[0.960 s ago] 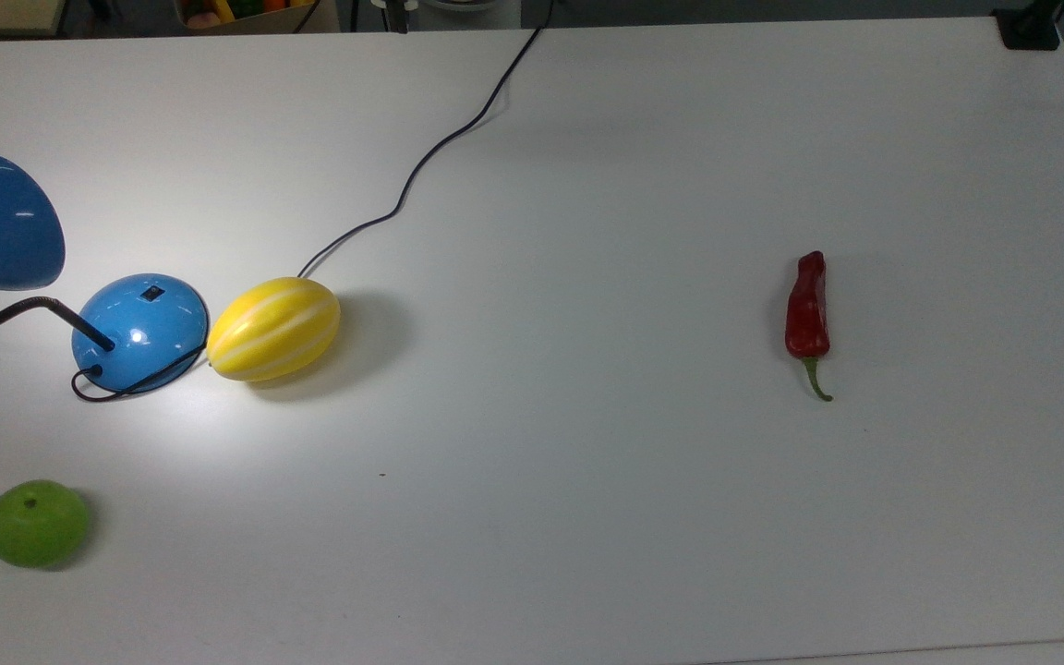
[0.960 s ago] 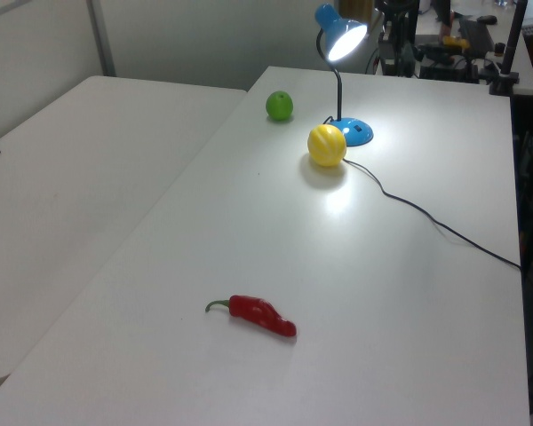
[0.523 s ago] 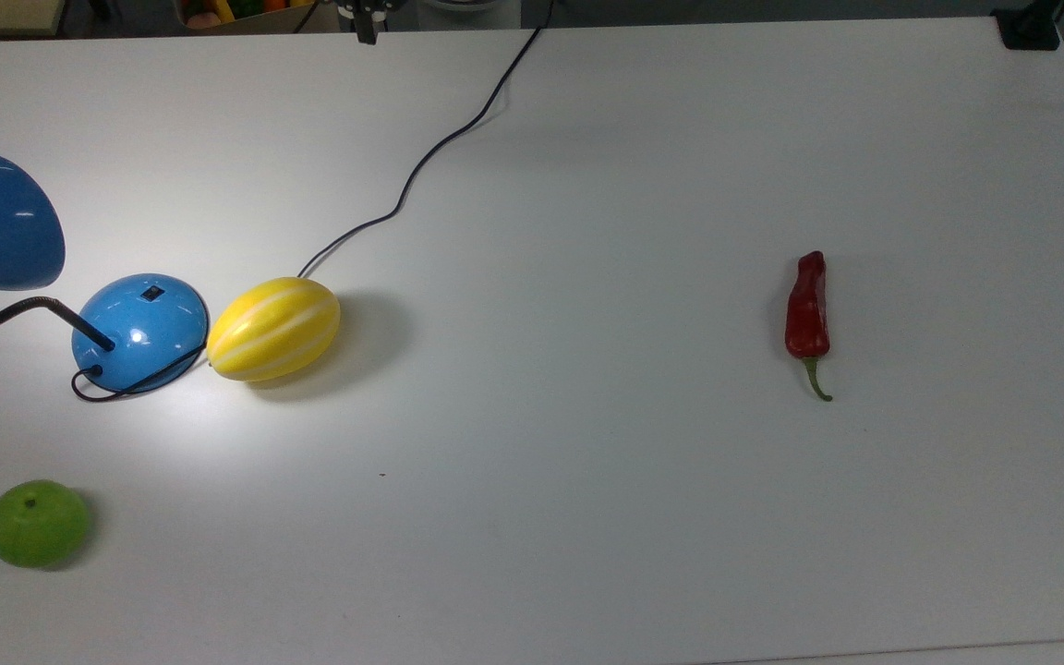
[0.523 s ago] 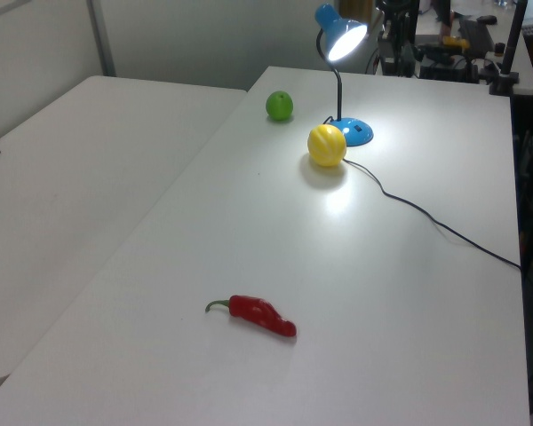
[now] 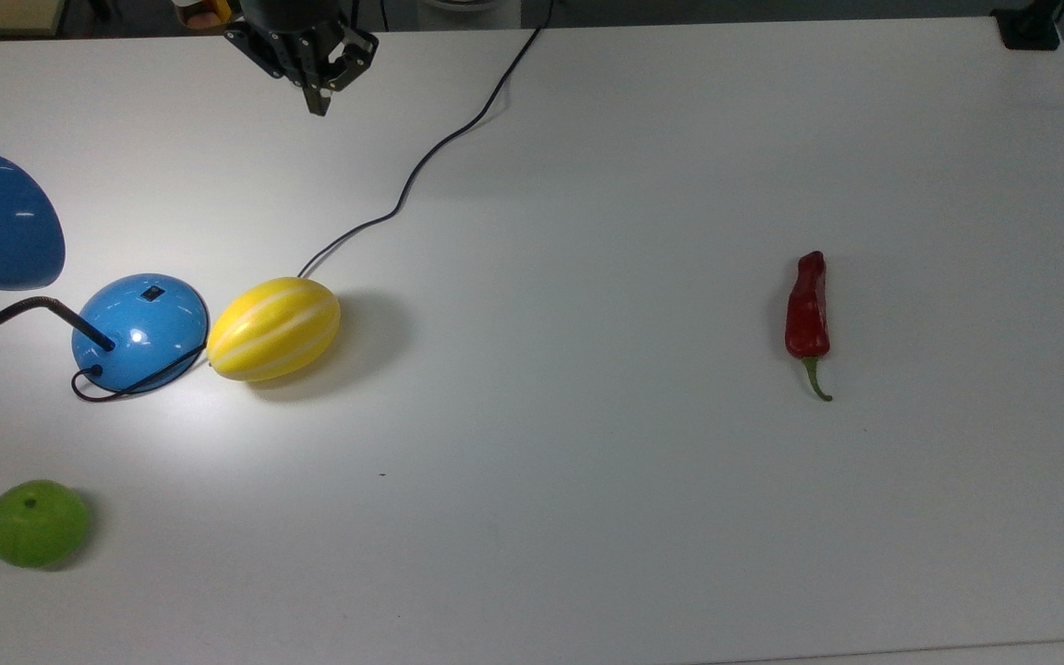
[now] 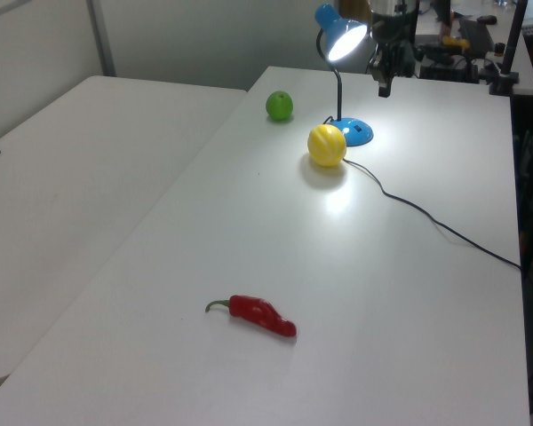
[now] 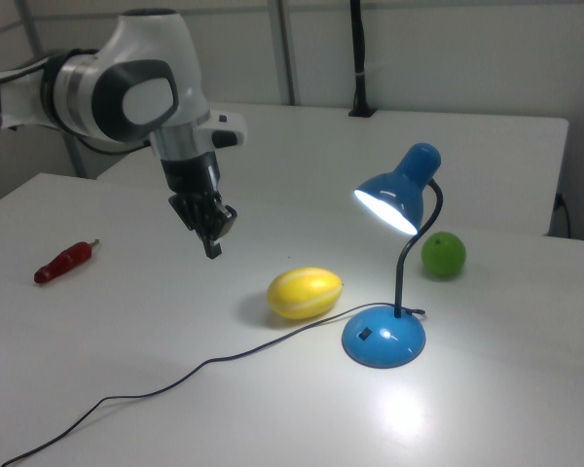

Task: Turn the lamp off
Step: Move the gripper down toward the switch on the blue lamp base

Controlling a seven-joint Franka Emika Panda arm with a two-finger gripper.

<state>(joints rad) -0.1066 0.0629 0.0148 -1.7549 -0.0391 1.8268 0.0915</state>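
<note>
In the right view the lamp (image 7: 384, 336) stands nearest, lit, its base on the white table (image 7: 273, 409), with the switch (image 7: 365, 334) on the dome facing the camera. The yellow melon (image 7: 305, 293) lies just beside the base. To the left, the gripper (image 7: 212, 248) hangs above the table, well apart from the lamp, fingers closed together on nothing. No writing is readable.
</note>
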